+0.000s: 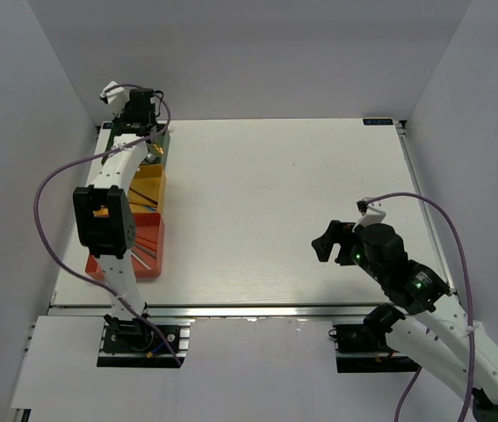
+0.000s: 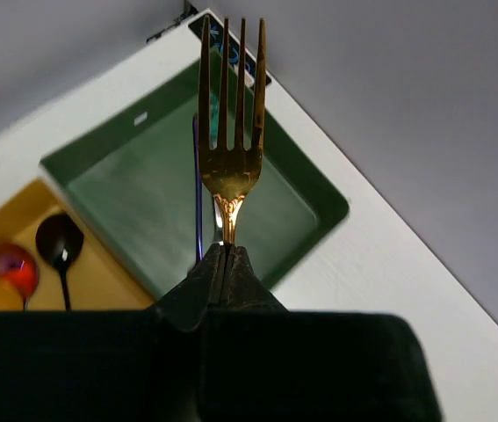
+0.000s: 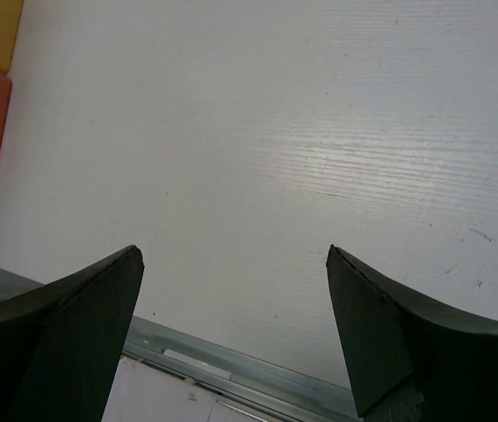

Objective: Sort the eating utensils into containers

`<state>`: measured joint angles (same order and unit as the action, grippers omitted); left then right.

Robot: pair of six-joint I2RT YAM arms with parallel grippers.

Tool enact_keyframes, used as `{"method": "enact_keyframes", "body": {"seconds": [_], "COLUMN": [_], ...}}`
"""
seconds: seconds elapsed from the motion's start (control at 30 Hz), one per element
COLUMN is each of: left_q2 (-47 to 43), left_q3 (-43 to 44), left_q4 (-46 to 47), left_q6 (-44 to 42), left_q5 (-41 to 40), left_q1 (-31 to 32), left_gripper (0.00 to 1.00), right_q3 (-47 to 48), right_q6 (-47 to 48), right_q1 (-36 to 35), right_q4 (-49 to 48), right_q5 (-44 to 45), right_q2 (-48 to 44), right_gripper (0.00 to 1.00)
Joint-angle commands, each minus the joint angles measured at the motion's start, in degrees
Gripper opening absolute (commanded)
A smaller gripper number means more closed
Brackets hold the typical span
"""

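Gold fork (image 2: 230,132) clamped in left jaws hides part of the green tray (image 2: 156,198); right jaws gape wide.

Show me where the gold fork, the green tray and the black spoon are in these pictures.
gold fork (image 2: 230,167): left wrist view, on the neck just below its tines.
green tray (image 2: 143,198): left wrist view, on its bare floor left of the fork.
black spoon (image 2: 59,242): left wrist view, on its bowl, in the yellow tray.
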<state>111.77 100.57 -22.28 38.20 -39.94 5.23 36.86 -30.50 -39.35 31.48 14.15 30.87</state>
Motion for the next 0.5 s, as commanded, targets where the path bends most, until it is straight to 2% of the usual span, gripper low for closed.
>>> {"method": "enact_keyframes", "body": {"seconds": [0.0, 0.1, 0.33, 0.37, 0.47], "left_q2": [4.58, 9.69, 16.37, 18.03, 19.01], "left_q3": [8.98, 13.93, 15.96, 16.66, 17.2], "left_q4": [4.7, 6.54, 10.68, 9.81, 10.06], "left_q6": [-8.13, -10.76, -10.77, -10.34, -9.11], "left_q5": [7.15, 7.25, 9.01, 9.62, 10.58], "left_q1": [-4.26, -7.06, -8.93, -9.01, -9.01], "left_gripper": [0.0, 0.0, 0.0, 0.01, 0.13], "right_q3": [-0.48, -0.39, -1.09, -1.09, -0.74], "right_q6": [1.58, 1.76, 2.81, 2.9, 3.26], "right_q1": [0.15, 0.15, 0.15, 0.07, 0.07], "right_q4": [-4.5, -5.2, -9.42, -10.03, -10.83], "right_q5": [-2.64, -3.25, -3.96, -3.78, -3.61], "right_q2": [1.64, 3.31, 4.98, 5.42, 7.35], "right_gripper": [0.89, 0.89, 0.89, 0.89, 0.89]}}
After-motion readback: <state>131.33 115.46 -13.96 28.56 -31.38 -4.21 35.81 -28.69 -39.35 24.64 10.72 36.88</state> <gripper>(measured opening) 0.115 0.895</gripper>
